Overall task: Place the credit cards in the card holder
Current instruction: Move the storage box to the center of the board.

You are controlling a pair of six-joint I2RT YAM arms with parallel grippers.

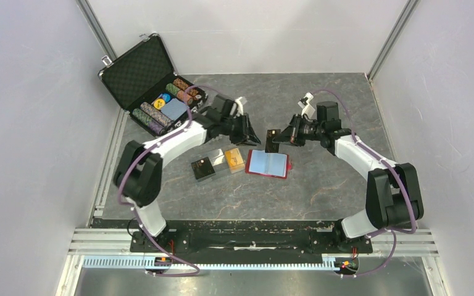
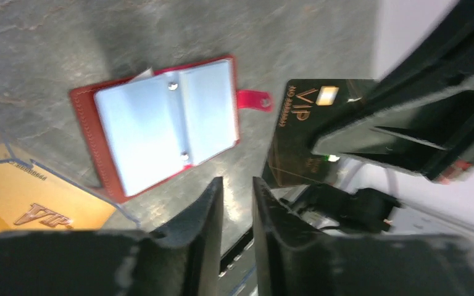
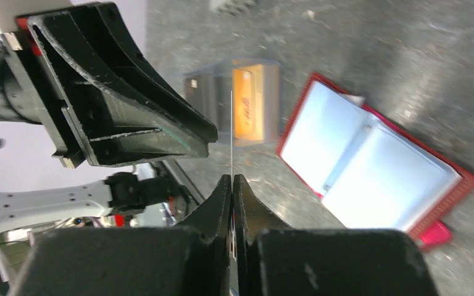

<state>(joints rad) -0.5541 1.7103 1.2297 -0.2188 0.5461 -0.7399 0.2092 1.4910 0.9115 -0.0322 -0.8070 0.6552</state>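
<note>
One dark card (image 2: pixel 296 142) pinched in the right gripper (image 3: pixel 232 179) near the card holder (image 2: pixel 85 120); left gripper (image 2: pixel 237 185) apparently ajar, empty.

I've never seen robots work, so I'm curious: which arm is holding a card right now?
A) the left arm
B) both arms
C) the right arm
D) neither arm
C: the right gripper is shut on the dark VIP card, while the left gripper stands open with nothing between its fingers.
</note>
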